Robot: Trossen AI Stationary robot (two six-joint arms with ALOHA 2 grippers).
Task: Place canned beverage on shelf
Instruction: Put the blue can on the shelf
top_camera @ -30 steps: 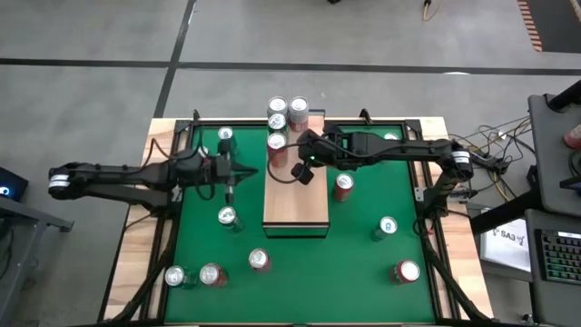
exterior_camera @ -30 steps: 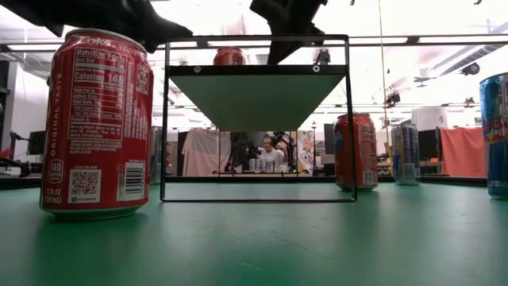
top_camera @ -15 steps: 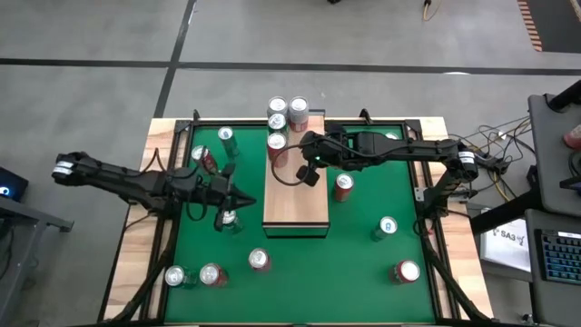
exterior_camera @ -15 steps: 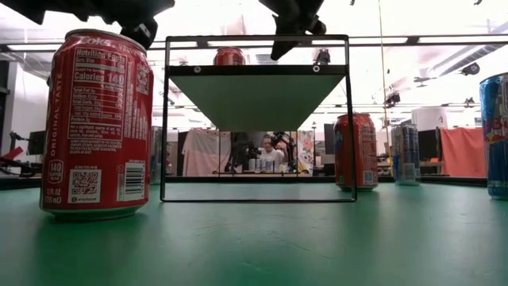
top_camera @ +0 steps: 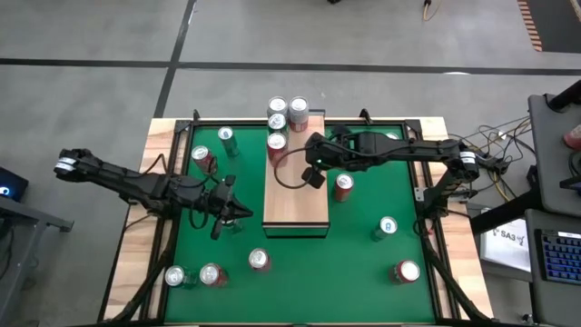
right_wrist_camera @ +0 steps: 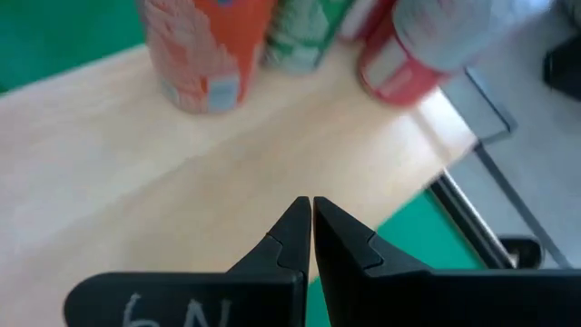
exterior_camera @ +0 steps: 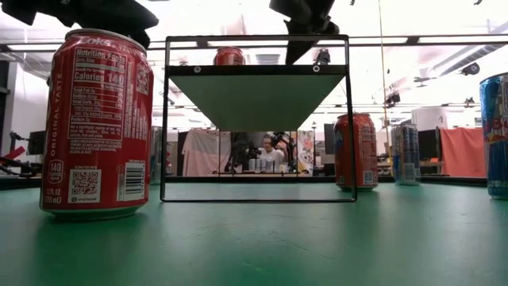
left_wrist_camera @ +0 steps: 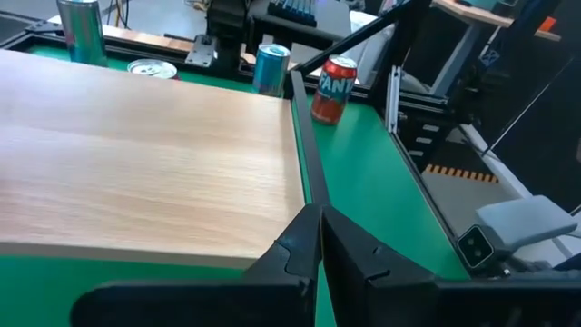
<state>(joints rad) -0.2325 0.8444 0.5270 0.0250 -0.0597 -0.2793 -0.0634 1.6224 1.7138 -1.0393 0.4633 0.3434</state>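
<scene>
Four cans already stood at the far end of the shelf (top_camera: 295, 195): a red-and-white can (top_camera: 277, 143) nearest the bare board, three more behind it in a tight cluster. Rest of the pale board bare. Loose cans dotted over the green table top (top_camera: 363, 263): a red can (top_camera: 343, 186) just beside the shelf's right edge, a Coca-Cola can (exterior_camera: 97, 123) large in the low view, a green-topped can (top_camera: 225, 216) at the left gripper (top_camera: 238, 212). Left gripper high over the mat just left of the shelf, fingers pressed together, holding nothing. Right gripper (top_camera: 311, 171) above the shelf near the standing cans, likewise closed tight and empty. Likely a full can: moderately heavy for its size, rigid enough under a light squeeze but thin-walled and apt to dent if pinched hard. Smooth painted metal, probably slippery, and round, so prone to twist out of an off-centre pinch. Best taken around the mid-body, fingers on opposite sides of the cylinder, kept upright; rim and tab at the top a poor hold. Tall and narrow, so easily tipped by a sideways nudge, especially near the crowded far end.
</scene>
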